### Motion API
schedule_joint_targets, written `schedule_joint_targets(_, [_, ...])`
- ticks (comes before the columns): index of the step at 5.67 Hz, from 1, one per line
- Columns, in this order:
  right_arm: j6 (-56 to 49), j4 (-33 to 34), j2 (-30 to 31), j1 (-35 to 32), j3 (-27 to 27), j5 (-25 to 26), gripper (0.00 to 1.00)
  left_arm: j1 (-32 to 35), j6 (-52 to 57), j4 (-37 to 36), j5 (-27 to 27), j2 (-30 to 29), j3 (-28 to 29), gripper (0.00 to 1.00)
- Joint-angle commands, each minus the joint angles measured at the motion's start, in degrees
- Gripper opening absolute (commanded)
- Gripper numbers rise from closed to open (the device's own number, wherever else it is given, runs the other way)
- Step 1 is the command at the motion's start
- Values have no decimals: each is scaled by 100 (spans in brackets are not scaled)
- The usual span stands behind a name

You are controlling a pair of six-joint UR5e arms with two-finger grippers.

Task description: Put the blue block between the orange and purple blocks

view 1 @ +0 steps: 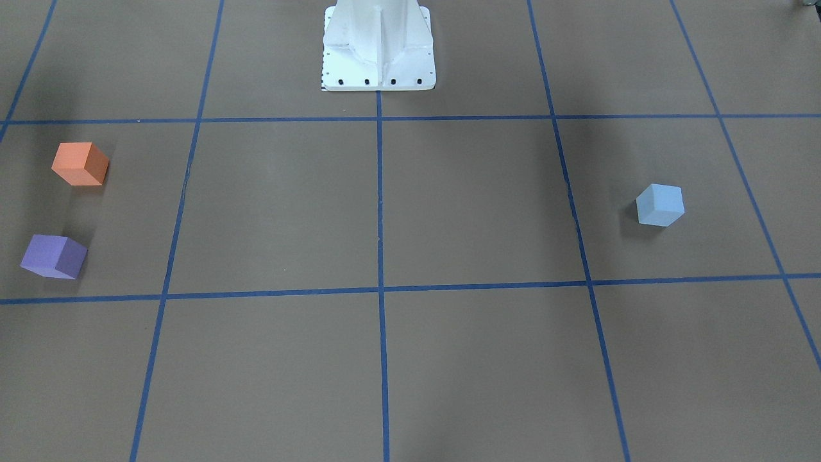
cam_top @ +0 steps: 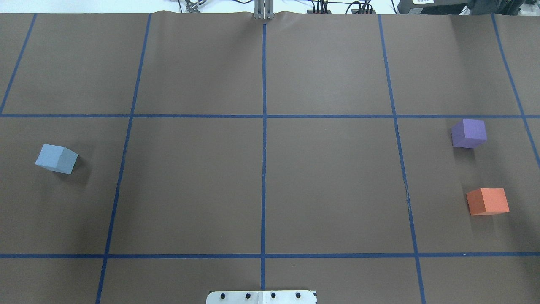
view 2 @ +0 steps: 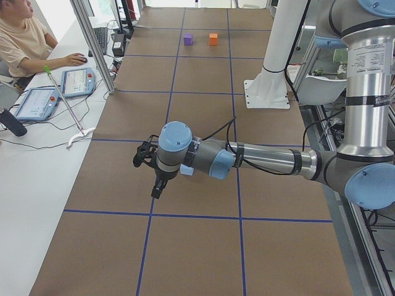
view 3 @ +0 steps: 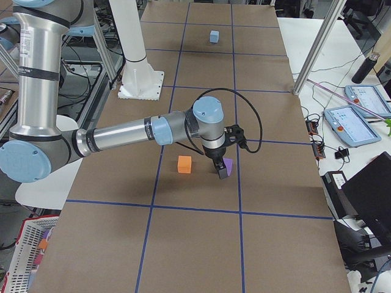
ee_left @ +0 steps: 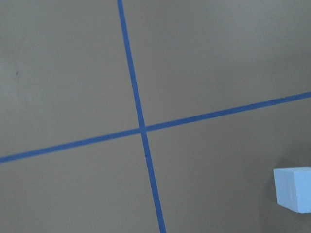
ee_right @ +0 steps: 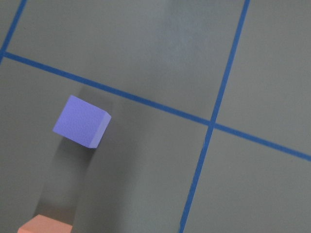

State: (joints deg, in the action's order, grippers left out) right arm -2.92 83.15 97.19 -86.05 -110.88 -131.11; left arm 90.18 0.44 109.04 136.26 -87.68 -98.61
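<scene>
The blue block [cam_top: 56, 158] lies alone on the table's left side; it also shows in the front view [view 1: 660, 205] and at the lower right edge of the left wrist view [ee_left: 293, 188]. The purple block [cam_top: 468, 133] and the orange block [cam_top: 487, 201] lie apart on the right side, with a gap between them. My left gripper [view 2: 155, 185] hangs above the table beside the blue block [view 2: 187, 171]. My right gripper [view 3: 220, 171] hangs over the purple block [view 3: 228, 164], next to the orange block [view 3: 184, 164]. I cannot tell whether either gripper is open or shut.
The brown table [cam_top: 329, 181] carries a grid of blue tape lines. The white robot base [view 1: 378, 48] stands at its middle near edge. An operator [view 2: 21, 40] sits at a side desk with tablets. A water bottle [view 3: 365, 67] stands on the other desk.
</scene>
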Motion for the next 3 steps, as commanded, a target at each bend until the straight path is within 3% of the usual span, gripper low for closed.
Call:
schedule_joint_targets(1, [300,-778,-60,0,425,-12,100,-36,-79,354,110,-267,281,100])
schedule_joint_targets(2, [370,-1723,-25,0,732,-20,100,-410,-462,763,111,-276,290,100])
schedule_joint_targets(3, [571,-2150,-33,9,917,-46,100,-997,-1223,837,120,-328,237,100])
